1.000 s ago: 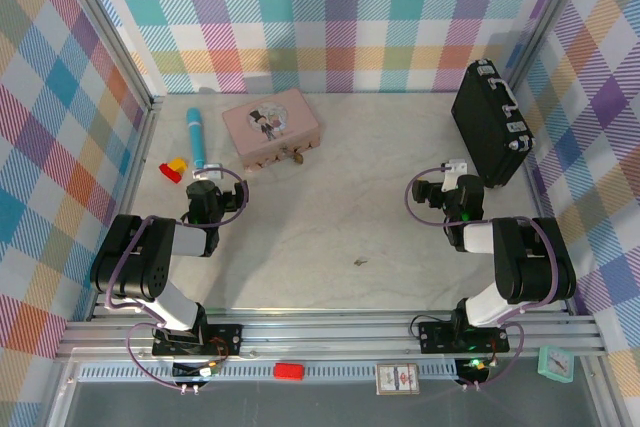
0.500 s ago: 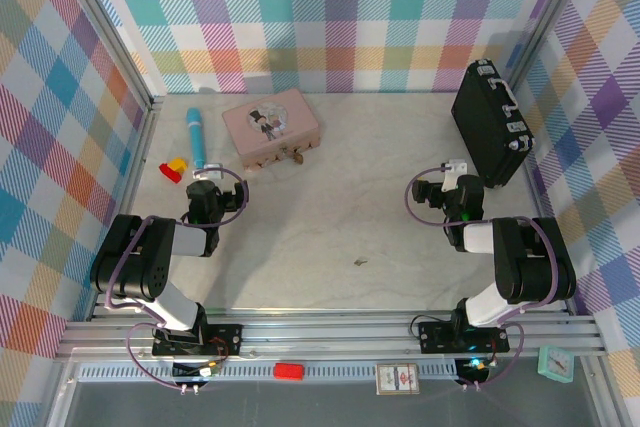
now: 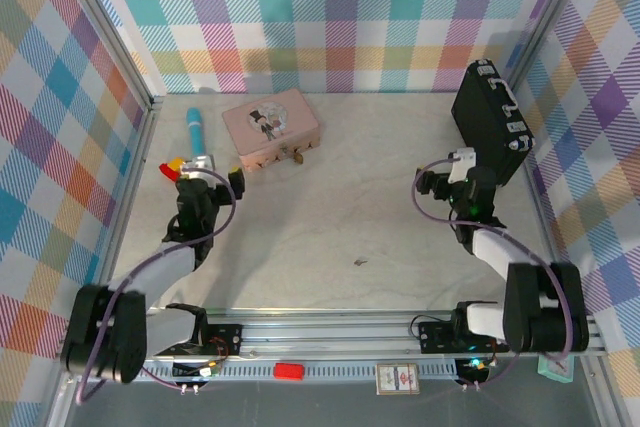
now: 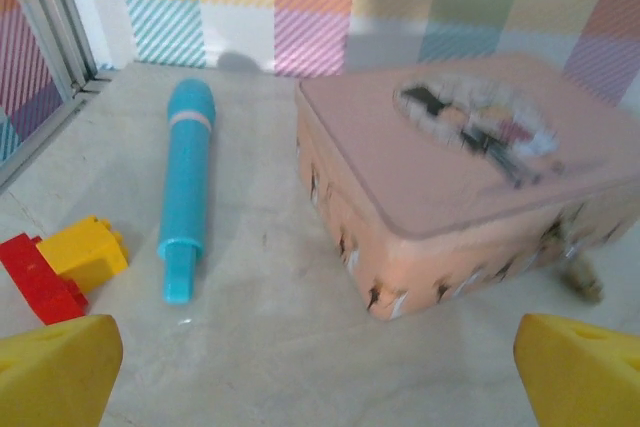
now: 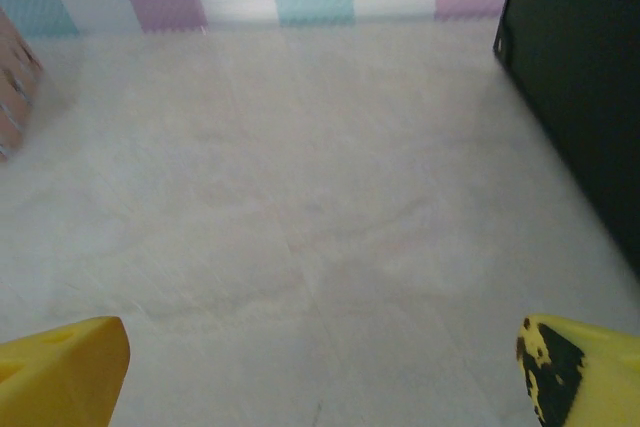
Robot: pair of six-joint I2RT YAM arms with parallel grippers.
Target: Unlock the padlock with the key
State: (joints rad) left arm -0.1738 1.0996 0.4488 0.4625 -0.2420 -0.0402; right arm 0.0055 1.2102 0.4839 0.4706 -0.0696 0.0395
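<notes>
The left gripper (image 4: 318, 379) is held wide open, with nothing between its yellow fingers (image 4: 55, 372), and is pointed at the pink tin box (image 4: 470, 177). The padlock (image 3: 295, 157) is seen at the front wall of this box, in the upper middle of the top view. The key (image 3: 360, 263) is laid alone on the table (image 3: 330, 207), lower centre, well apart from both arms. The right gripper (image 5: 320, 372) is also fully spread and empty, near the black case (image 3: 488, 119) at upper right.
</notes>
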